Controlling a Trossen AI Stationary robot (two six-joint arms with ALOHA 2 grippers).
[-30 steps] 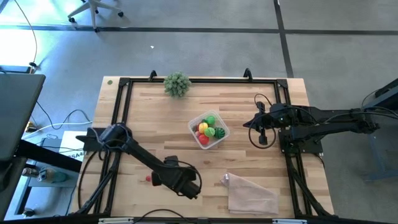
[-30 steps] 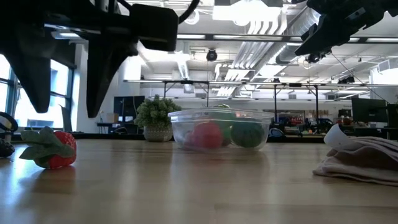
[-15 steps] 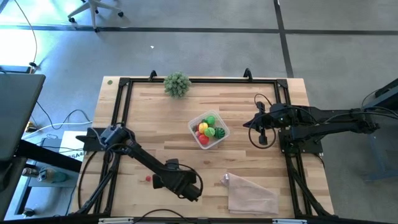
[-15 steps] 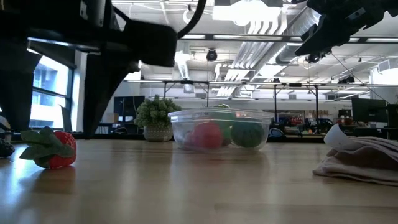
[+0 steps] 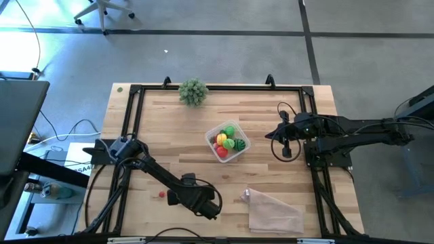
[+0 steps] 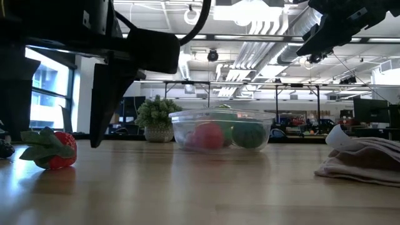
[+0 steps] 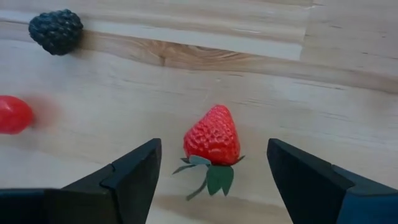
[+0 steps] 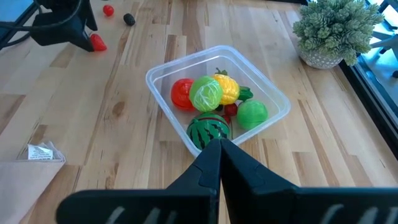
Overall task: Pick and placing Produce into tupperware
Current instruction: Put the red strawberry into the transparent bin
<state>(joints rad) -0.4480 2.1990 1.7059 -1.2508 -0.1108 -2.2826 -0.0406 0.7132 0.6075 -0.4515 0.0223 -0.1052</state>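
The left gripper [image 7: 211, 180] is hovering low over the pale wooden plank table [image 5: 169, 129], its two dark fingers [image 7: 134, 171] spread wide on either side of a small red toy strawberry with green leaves [image 7: 212, 138]. The strawberry is lying on the wood in the gap between the fingers, touched by neither. Farther ahead of this gripper and off to one side, a small round red berry [image 7: 13, 114] and a dark bumpy blackberry [image 7: 56, 30] are resting on the table, well apart from the strawberry.

The right gripper [image 8: 219, 149] is waiting raised above the table, its fingers pressed together with nothing between them. Just ahead of and below it is sitting the small clear plastic tub with rounded corners [image 8: 161, 78], holding a striped green melon ball [image 8: 208, 130], a pale green cabbage-like ball [image 8: 206, 93], a yellow piece [image 8: 227, 87], a round red piece [image 8: 181, 92] and a plain green ball [image 8: 252, 114]. Beyond the tub, a bushy grey-green leafy clump in a pale pot [image 8: 336, 28] is standing near the table edge. A folded pale pink cloth is lying on the wood between the two grippers
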